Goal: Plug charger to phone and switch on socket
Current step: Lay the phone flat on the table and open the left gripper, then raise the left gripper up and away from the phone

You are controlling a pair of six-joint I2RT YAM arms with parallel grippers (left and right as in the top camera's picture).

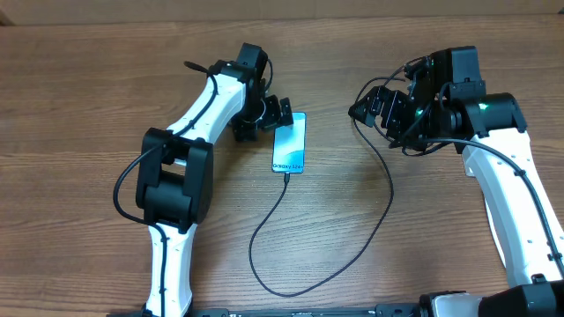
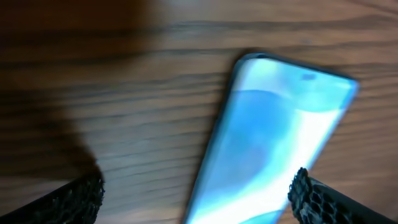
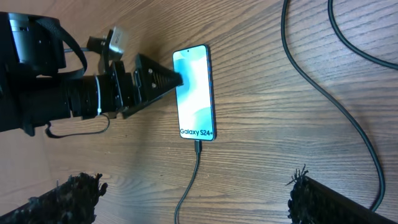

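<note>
The phone (image 1: 289,143) lies flat on the wooden tabletop (image 1: 88,106) near its middle, screen up and lit pale blue, with the "Galaxy S24" line at its near end. The charger (image 3: 198,151) has its small tip seated in the phone's near edge. From there the thin black cable runs toward the robot, bends in a wide loop and climbs back up the right side, where it passes under the right arm (image 1: 502,167); the plug end is hidden there. The left pincer (image 1: 263,119) sits low at the phone's far left corner, fingers spread wide and gripping nothing. In the right wrist view one dark finger tip is at the phone's left edge (whether it presses the phone or only meets it I cannot tell). The left wrist view is blurred, but it shows the screen lying between the two fingertips (image 2: 74,199). The right pincer (image 3: 198,198) hangs well apart from the phone, also spread, with only bare wood and cable below it. The right arm and its own wiring block the view of the tabletop's near right corner.
</note>
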